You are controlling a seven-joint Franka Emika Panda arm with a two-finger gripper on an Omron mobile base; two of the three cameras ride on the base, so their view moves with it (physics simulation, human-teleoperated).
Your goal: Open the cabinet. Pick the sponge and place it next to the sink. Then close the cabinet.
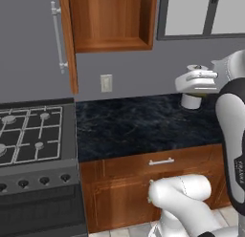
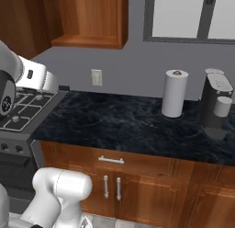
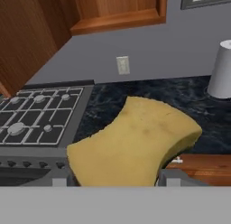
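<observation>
Hand view gives me the clearest read: the sponge (image 3: 135, 142) sits right in front of the camera, wedged between the two finger tips of the gripper (image 3: 117, 180), so I take the pincer as clenched on it and carrying it in the air above the near edge of the counter (image 3: 180, 101). Beyond it I see the stove (image 3: 40, 114) on the left, a wall outlet (image 3: 122, 65) on the far wall, and a paper towel roll (image 3: 221, 72) to the right.

From the left base view, the cabinet (image 1: 112, 21) hangs above the counter with its door (image 1: 33, 45) swung out to the left, the long silver handle (image 1: 58, 37) facing me. So opening looks done and picking looks done; I judge I'm in the carry part of the placing step.

Right base view shows the counter running right past the paper towel roll (image 2: 174, 94) to a coffee machine (image 2: 215, 103). I can't find the sink from here, so I can't yet say which way it lies.

My next move calls for bringing the basin into sight, likely by swinging the arm or driving the base along the counter, then lowering the sponge onto bare countertop just beside the rim before letting go. The grip holds only the sponge's near end, so I'd move gently. Afterwards, the door wants shutting.
</observation>
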